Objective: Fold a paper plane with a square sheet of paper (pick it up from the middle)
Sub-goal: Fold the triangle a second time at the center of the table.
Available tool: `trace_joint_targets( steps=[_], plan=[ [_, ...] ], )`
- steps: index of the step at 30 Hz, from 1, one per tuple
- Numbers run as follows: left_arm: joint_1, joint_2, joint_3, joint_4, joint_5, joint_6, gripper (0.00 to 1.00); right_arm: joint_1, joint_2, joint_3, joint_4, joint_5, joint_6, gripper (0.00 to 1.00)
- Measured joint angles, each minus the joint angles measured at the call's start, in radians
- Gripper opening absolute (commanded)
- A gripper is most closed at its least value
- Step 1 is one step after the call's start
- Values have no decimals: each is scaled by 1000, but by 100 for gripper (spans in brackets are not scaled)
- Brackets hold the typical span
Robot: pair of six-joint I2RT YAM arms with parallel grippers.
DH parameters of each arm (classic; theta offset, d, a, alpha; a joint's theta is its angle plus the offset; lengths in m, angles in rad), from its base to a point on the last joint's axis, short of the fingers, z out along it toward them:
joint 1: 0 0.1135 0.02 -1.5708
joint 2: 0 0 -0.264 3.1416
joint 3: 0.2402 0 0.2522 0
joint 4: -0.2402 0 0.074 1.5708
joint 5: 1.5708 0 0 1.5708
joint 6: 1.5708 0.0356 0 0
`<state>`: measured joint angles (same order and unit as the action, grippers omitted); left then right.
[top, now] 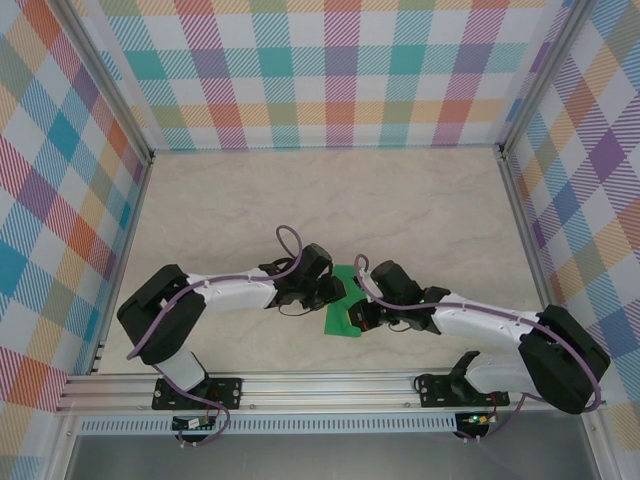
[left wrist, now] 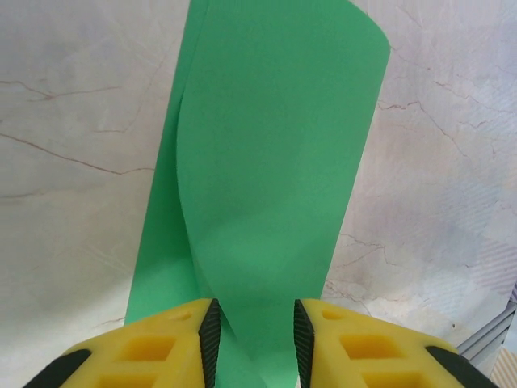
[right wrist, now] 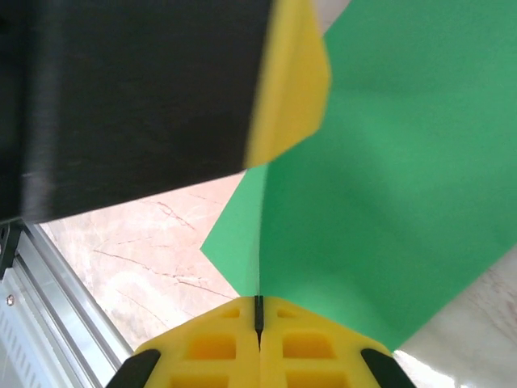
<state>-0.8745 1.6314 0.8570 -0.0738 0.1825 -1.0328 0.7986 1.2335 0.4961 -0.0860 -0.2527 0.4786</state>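
Closest up, the right arm's yellow jaws are pressed flat together, pinching an edge of the square sheet of paper [right wrist: 388, 202] (bright green, plain). The left arm's jaws stand partly apart with the sheet's rounded curl beyond their tips, not between their pads [left wrist: 208, 339]. From above, the paper lies between both wrists, over the marbled surface [top: 400, 200].
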Motion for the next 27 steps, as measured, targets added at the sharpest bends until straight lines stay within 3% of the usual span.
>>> trace_joint_targets(
  steps=[14,27],
  plan=[
    [0,-70,0,-34,-46,5,35,-107,84,98,-137,-51,-69,0],
    [0,-70,0,-59,-40,33,34,-126,214,209,-278,-8,-142,2]
  ],
)
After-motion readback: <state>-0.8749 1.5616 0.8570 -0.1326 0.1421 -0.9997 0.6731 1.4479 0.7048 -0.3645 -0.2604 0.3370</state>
